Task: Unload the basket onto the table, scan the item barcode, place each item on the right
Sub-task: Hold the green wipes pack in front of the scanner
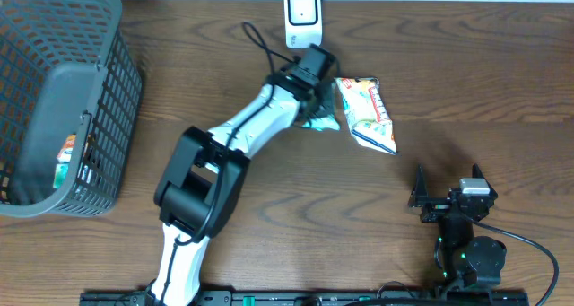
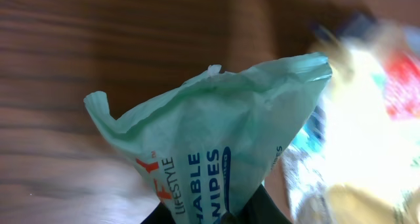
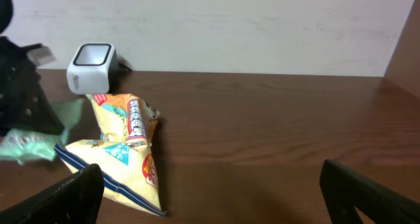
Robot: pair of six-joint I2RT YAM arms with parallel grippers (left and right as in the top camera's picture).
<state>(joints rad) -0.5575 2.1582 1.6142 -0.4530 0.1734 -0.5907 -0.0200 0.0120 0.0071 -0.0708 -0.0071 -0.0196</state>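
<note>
A pale green pack of wipes (image 2: 210, 132) with blue lettering fills the left wrist view, pinched at its lower end by my left gripper (image 2: 223, 214), which is shut on it. From overhead the pack (image 1: 319, 121) hangs just below that gripper (image 1: 316, 98), a short way in front of the white scanner (image 1: 302, 14) at the table's back edge. No barcode shows on the pack. My right gripper (image 1: 448, 182) stands open near the front right with nothing between its fingers (image 3: 65, 191).
A yellow snack bag (image 1: 368, 113) lies flat just right of the wipes, also seen from the right wrist as a bag (image 3: 125, 152) in front of the scanner (image 3: 92, 67). A grey wire basket (image 1: 99, 118) holding items stands at the far left.
</note>
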